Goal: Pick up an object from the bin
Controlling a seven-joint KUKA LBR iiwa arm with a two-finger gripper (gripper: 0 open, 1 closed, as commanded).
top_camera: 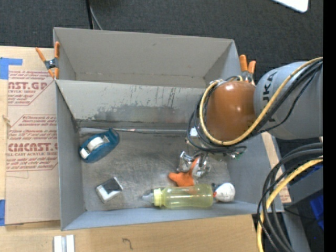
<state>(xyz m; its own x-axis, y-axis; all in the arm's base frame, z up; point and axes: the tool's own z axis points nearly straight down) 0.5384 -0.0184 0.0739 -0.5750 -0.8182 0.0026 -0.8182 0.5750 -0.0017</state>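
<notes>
— What's in the grey bin (142, 62), item by item?

— Five loose things, one of each.
Item one: a blue tape dispenser (98, 145), on the left side, well apart from the rest.
Item two: a small grey-and-white block (109, 189), near the front left corner.
Item three: a pale yellow bottle (184, 197), lying on its side along the front wall, narrow end pointing left.
Item four: a white round thing (226, 191) with a red mark, just beside the bottle's right end.
Item five: a small orange piece (181, 179), just behind the bottle.

— And the robot?

— One arm, reaching in from the right, with a brown-orange cover (231, 112) on its wrist and yellow cable looped round it. There is one gripper (192, 164), low in the right half of the bin, directly over the orange piece and very close to it.

— Jaws apart or together?

— I cannot tell from where I stand.
</notes>
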